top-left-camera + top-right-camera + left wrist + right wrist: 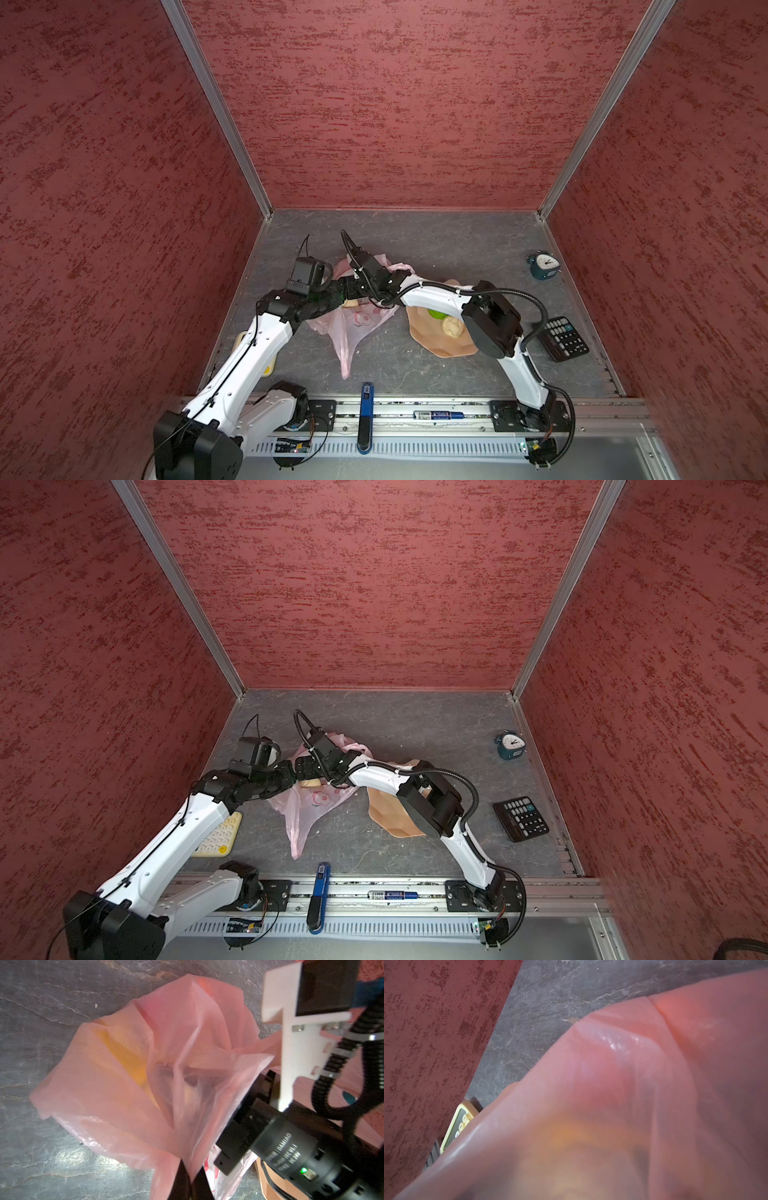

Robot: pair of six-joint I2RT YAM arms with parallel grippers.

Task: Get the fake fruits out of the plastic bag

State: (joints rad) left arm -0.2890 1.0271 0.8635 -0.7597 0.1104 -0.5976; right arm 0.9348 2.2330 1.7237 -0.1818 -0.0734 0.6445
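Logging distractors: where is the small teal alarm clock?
In both top views the small teal alarm clock sits far right on the grey table, beyond the black calculator.

Pink plastic bag (612,1088) v. close, blurred, fills most of the frame from lower left to right edge; glossy fold w/ highlights just above centre. Thru the film: orange-yellow patch (566,1132) lower centre, cream patch (566,1186) at bottom edge, both too soft to ID. Grey marbled table (560,991) top centre. Red textured wall (425,1043) on left. Yellow-rimmed keypad (462,1122) corner lower left, partly behind bag.
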